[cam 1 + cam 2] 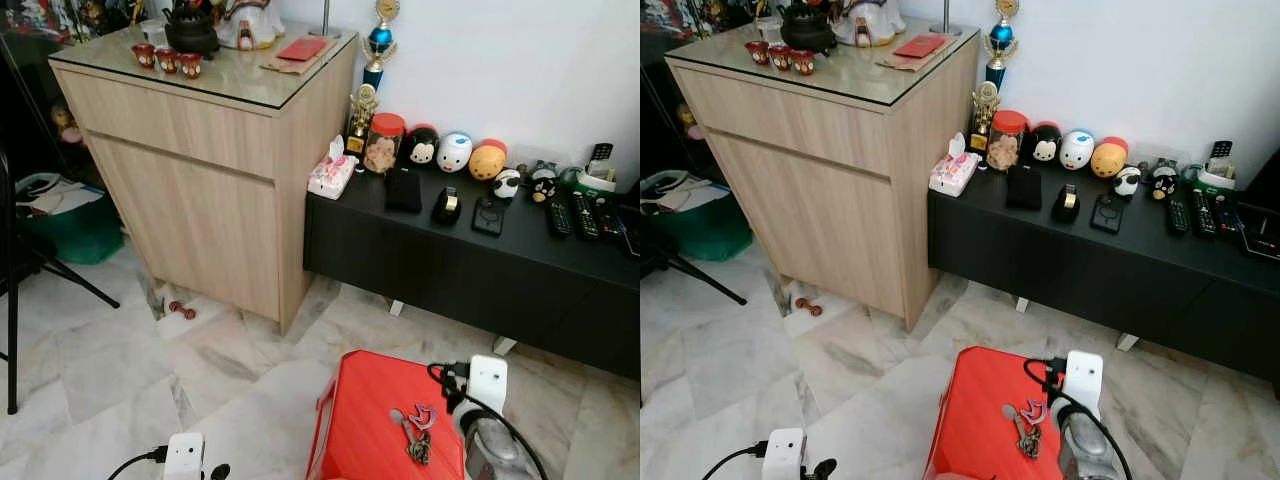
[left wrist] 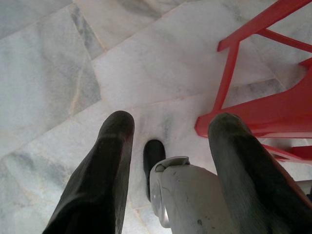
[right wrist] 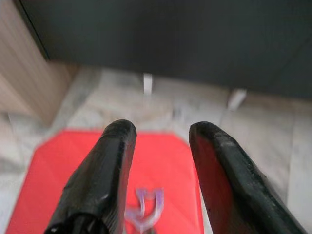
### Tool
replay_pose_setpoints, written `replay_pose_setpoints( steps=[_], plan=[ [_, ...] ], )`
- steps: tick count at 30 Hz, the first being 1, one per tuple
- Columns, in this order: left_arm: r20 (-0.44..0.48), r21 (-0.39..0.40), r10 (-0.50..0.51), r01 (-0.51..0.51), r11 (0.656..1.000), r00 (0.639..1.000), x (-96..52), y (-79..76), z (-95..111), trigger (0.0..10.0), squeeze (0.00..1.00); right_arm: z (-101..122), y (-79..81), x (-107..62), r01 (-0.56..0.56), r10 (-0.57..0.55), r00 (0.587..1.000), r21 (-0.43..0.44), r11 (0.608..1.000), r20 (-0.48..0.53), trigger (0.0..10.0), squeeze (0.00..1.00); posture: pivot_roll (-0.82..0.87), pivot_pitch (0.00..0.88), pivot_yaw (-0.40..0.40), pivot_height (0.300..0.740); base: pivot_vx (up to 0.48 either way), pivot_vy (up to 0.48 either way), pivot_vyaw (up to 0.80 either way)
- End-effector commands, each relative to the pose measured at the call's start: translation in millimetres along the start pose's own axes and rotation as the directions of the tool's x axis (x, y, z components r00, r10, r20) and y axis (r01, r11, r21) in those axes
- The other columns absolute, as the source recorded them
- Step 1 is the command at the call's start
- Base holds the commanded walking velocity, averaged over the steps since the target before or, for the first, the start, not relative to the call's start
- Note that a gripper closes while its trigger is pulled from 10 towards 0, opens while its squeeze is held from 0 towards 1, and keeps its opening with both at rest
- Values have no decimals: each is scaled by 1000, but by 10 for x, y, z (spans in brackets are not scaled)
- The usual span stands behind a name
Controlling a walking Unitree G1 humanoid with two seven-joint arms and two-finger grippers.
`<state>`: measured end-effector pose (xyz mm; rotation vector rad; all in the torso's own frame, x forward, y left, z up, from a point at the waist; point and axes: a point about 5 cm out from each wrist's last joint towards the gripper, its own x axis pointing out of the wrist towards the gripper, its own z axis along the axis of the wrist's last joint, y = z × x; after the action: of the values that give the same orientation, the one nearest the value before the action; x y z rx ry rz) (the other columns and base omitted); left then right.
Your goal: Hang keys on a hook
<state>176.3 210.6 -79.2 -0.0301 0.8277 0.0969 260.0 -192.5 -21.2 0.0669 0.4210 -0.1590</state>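
Right gripper (image 3: 160, 146): two long, matt black, rounded fingers are held apart with nothing between them; it is poised over the stool, and the keys are seen low in the gap.
Left gripper (image 2: 168, 141): its black fingers are likewise spread and empty, aimed at the floor just beside the stool's leg.
Keys (image 1: 414, 432): a small metal bunch with a purple, curved, translucent tag is laid flat on the stool's top, just beside the right arm.
Stool (image 1: 375, 415): glossy red plastic with a flat top; its slanted legs and braces are shown in the left wrist view.
Floor (image 1: 120, 370): polished grey-white marble tiles with dark veins.
Cabinet (image 1: 200, 170): pale wood grain, boxy, topped by a glass sheet.
Console (image 1: 470, 265): low, matt black, long; round toy heads, a jar and remotes are lined along it.
Views: the keys' metal parts are resolved by the head views, while only the tag, blurred, is given by the right wrist view.
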Motion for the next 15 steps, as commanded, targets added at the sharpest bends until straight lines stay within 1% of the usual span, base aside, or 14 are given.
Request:
replay_pose_setpoints(
  steps=[1, 3, 6, 7, 10, 12, 13, 15],
  plan=[
    [-11, 5, 13, -13, 1000, 1000, -21, 27, -56, 10000, 0, 85, 22, -12, -12, 17, 996, -52, 999, 85, 10000, 0, 95, 55, -87, 740, 0, 0, 0],
    [-11, 5, 13, -13, 1000, 1000, -22, 30, -57, 10000, 0, 102, 22, -19, -10, 14, 994, -41, 999, 106, 10000, 0, 92, 60, -87, 740, 0, 0, 0],
    [-13, 8, 15, -15, 1000, 1000, -23, 34, -60, 10000, 0, 191, 10, -31, 11, -2, 984, -52, 999, 177, 10000, 0, 88, 61, -85, 740, 0, 0, 0],
    [-13, 9, 15, -15, 1000, 1000, -23, 34, -60, 10000, 0, 204, 15, -29, 10, -1, 983, -45, 999, 184, 10000, 0, 88, 61, -85, 740, 0, 0, 0],
    [-13, 10, 15, -15, 1000, 1000, -23, 35, -60, 10000, 0, 214, 29, -26, 4, 3, 982, -40, 999, 186, 10000, 0, 88, 61, -87, 740, 0, 0, 0],
    [-14, 11, 15, -15, 1000, 1000, -23, 33, -62, 10000, 0, 205, 66, 3, -10, 17, 988, -46, 999, 151, 10000, 0, 93, 61, -89, 740, 0, 0, 0],
    [-14, 11, 15, -15, 1000, 1000, -23, 33, -62, 10000, 0, 205, 66, 3, -10, 17, 988, -46, 999, 151, 10000, 0, 93, 61, -89, 740, 0, 0, 0],
    [-16, 9, 17, -17, 1000, 1000, -26, 38, -68, 10000, 0, 250, 75, 27, -4, 11, 987, -42, 999, 158, 10000, 0, 96, 59, -90, 725, 0, 0, 0]
  ],
)
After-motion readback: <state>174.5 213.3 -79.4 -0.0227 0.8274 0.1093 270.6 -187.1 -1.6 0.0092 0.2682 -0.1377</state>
